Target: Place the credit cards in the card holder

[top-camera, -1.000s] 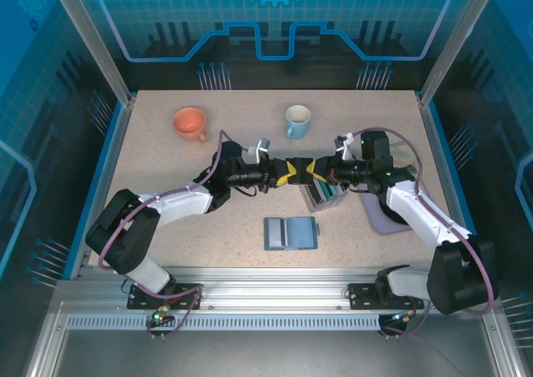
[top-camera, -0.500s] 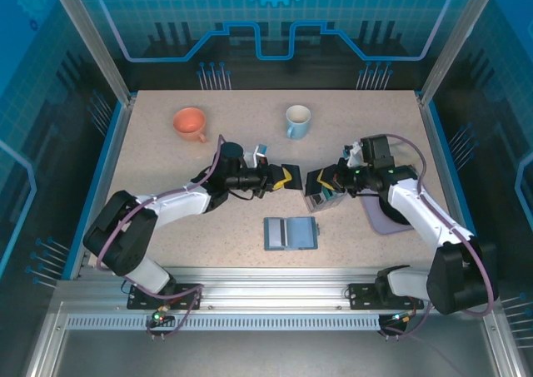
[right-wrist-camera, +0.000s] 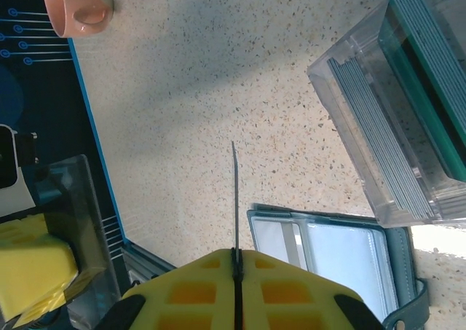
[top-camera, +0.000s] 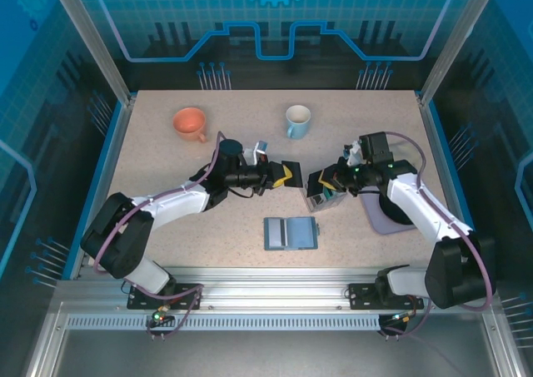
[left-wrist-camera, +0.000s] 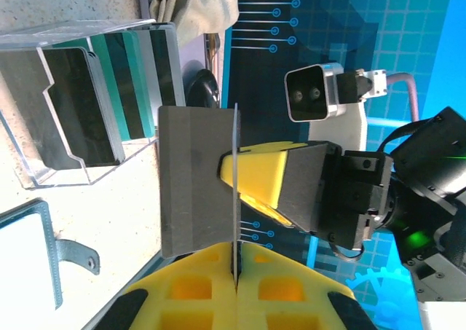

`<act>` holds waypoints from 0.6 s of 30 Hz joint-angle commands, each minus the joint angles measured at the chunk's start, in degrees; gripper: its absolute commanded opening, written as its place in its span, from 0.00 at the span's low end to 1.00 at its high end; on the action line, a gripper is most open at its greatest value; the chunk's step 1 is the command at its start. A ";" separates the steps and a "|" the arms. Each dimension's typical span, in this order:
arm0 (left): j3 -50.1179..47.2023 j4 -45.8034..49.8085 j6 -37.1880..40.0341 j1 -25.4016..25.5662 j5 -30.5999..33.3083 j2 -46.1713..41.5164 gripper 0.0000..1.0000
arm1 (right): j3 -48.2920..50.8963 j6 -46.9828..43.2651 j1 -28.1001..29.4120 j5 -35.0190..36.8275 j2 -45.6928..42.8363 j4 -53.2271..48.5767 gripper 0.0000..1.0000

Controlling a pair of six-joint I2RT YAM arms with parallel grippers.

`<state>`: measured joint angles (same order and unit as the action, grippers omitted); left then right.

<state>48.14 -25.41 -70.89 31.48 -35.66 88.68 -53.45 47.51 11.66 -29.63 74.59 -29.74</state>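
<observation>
No writing, brand or number can be read on the credit cards (left-wrist-camera: 138,75), card holder (top-camera: 290,233) or mugs (top-camera: 297,120).

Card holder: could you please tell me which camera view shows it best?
The top external view: the card holder lies open there, seen whole with nothing over it. The right wrist view catches part of its clear pockets at the bottom edge; the left wrist view catches one corner and the strap at lower left.
</observation>
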 commanded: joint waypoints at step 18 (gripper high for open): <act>-1.71 1.20 3.36 -0.99 1.39 -1.46 0.00 | -2.51 -8.66 -0.82 4.46 0.27 -3.30 0.08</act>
<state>47.03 -23.38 -68.84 31.00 -34.28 87.57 -54.02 42.17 11.16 -28.34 74.50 -30.44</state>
